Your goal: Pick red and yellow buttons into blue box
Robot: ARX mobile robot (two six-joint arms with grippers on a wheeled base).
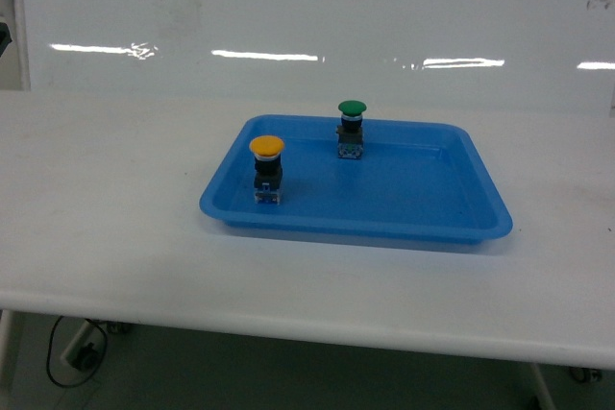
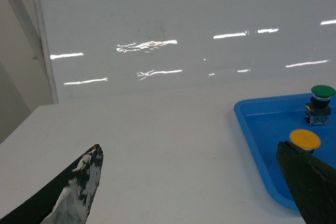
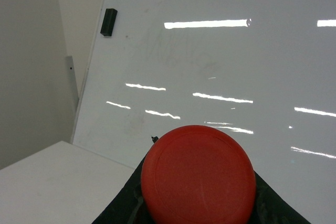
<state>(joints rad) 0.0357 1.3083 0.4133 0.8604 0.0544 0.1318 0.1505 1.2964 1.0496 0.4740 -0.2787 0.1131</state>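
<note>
— Where did the buttons stand at that moment?

— The yellow button (image 1: 267, 169) stood upright in the blue box (image 1: 461, 223), close to its left wall. The green button (image 1: 352, 129) stood upright too, near the back wall, well apart from the yellow one. The box itself lay on the white table (image 1: 106, 199) in front of a whiteboard (image 1: 317, 7).

— And the red one?

— The red button (image 3: 198, 181) was in my right pincer (image 3: 199, 208). Its round cap filled the lower middle of my right wrist view, with my dark fingers (image 3: 275, 205) closed against it on both sides. The head view showed neither that pincer nor the red button.

— Your left pincer?

— My left pincer (image 2: 197, 182) was spread wide and held nothing. One fingertip (image 2: 79, 184) hung over the bare table; the other (image 2: 310, 182) sat at the left edge of the box, just in front of the yellow cap in that view.
</note>
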